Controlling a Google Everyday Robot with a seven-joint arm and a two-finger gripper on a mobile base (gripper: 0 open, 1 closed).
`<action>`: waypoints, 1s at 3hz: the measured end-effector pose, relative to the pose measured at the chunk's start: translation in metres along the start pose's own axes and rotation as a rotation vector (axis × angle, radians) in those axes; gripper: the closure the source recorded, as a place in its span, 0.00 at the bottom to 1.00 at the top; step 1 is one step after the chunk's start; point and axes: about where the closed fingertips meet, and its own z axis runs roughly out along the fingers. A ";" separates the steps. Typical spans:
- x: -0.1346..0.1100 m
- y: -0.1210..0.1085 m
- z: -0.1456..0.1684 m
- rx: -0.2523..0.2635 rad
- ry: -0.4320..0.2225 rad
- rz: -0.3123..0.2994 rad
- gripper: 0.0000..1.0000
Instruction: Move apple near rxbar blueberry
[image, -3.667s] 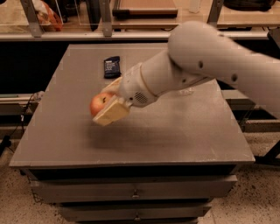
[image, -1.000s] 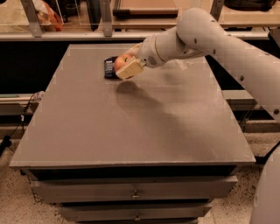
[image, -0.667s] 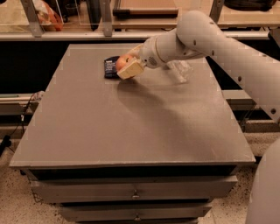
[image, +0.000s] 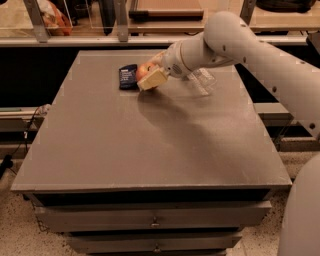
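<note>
**Grey tabletop, apple clamped in the fingers beside the bar**

Grey and matte, the tabletop (image: 150, 150) fills most of the frame, with two shallow drawers (image: 155, 215) under its front edge and a speckled floor (image: 15, 230) showing at the lower left. Behind it, along the top of the frame, runs a pale shelf rail (image: 100, 41) with clutter above it that is too dim to name.

A thick white arm (image: 230, 35) comes in from the right edge and reaches across to the upper middle of the frame. At its end the gripper (image: 149, 75) sits low over the far part of the tabletop, its cream-coloured fingers (image: 153, 79) closed around the apple (image: 143, 70); the fruit's red-orange skin shows between them on the left side. Whether the apple rests on the surface or hangs just above it cannot be told.

Just to the left of the apple lies the rxbar blueberry (image: 128, 76), a flat dark-blue wrapper lying on the tabletop (the two look close to touching, though contact cannot be confirmed). To the right of the gripper, partly under the arm, a clear plastic water bottle (image: 200, 80) lies on its side.
</note>
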 end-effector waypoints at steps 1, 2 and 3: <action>0.006 -0.003 -0.006 0.009 0.016 0.011 0.56; 0.012 -0.004 -0.008 0.010 0.027 0.025 0.31; 0.019 -0.002 -0.003 -0.002 0.032 0.041 0.08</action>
